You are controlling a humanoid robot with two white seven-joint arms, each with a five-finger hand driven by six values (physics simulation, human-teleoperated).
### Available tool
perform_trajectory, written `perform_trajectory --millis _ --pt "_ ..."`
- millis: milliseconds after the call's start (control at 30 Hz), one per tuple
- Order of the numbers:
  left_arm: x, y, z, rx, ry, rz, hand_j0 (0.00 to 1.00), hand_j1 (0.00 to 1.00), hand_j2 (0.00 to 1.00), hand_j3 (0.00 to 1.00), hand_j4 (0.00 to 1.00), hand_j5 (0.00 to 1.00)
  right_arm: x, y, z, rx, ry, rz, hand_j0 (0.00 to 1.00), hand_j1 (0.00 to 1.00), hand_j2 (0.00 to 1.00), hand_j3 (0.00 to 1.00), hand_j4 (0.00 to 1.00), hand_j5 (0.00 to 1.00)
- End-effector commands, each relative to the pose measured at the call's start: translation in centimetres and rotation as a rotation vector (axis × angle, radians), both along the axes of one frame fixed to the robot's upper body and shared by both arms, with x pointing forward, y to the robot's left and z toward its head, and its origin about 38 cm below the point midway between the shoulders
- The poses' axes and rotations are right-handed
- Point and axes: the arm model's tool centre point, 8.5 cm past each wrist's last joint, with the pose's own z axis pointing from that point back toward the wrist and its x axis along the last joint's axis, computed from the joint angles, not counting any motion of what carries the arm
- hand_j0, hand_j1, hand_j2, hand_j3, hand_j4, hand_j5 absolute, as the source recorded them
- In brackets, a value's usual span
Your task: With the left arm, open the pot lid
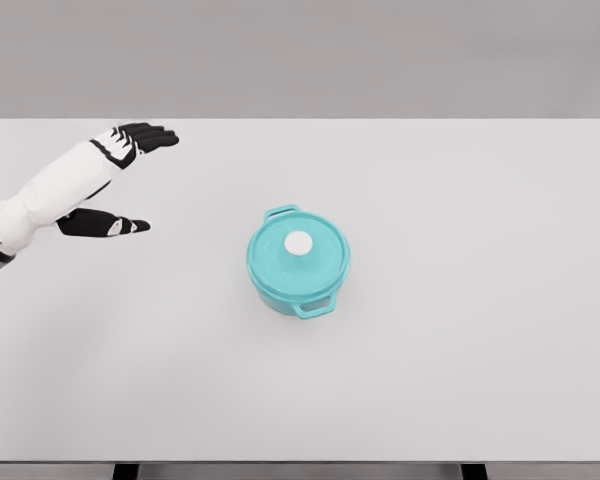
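Teal pot (298,262) mid-worktop (480,350), lid (298,252) seated w/ white knob (298,244) centred; contents hidden, handles at upper left & lower front. Left hand (140,137) raised near far-left edge, fingers extended flat, gripping nothing, well apart from pot. Bare white surface all round pot, widest to right.

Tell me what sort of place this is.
Probably a simulated test bench, not a kitchen: a bare white table, a plain grey backdrop, one turquoise lidded pot and the left robot hand hovering open.
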Motion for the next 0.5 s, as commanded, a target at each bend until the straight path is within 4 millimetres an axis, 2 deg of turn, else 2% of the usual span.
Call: perform_trajectory --millis 0,133,333,400,433,467 --pt "0.0 0.1 0.0 -0.001 0.005 0.0 1.0 1.0 1.0 1.0 1.0 1.0 0.2 -0.1 0.0 -0.004 -0.008 -0.017 1.0 1.0 1.0 1.0 1.0 1.0" --pt "0.0 0.0 0.0 0.001 0.005 -0.001 1.0 1.0 1.0 1.0 1.0 1.0 0.0 0.0 0.0 0.0 0.0 0.001 1.0 1.0 1.0 1.0 1.0 1.0" --pt "0.9 -0.8 0.5 0.135 -0.059 0.008 1.0 1.0 1.0 1.0 1.0 1.0 0.0 0.0 0.0 0.0 -0.001 0.001 1.0 1.0 1.0 1.0 1.0 1.0" --pt "1.3 -2.1 0.5 0.187 -0.062 -0.03 1.0 1.0 1.0 1.0 1.0 1.0 0.0 0.0 0.0 0.0 -0.001 -0.001 1.0 1.0 1.0 1.0 1.0 1.0" --pt "1.6 -4.7 -0.2 0.265 -0.048 -0.107 1.0 1.0 1.0 1.0 1.0 1.0 0.0 0.0 0.0 0.0 -0.001 -0.001 1.0 1.0 1.0 1.0 1.0 1.0" --pt "2.0 -8.1 -0.3 0.317 -0.054 -0.213 1.0 1.0 1.0 1.0 1.0 1.0 0.0 0.0 0.0 -0.002 -0.001 -0.001 1.0 1.0 1.0 1.0 1.0 1.0"
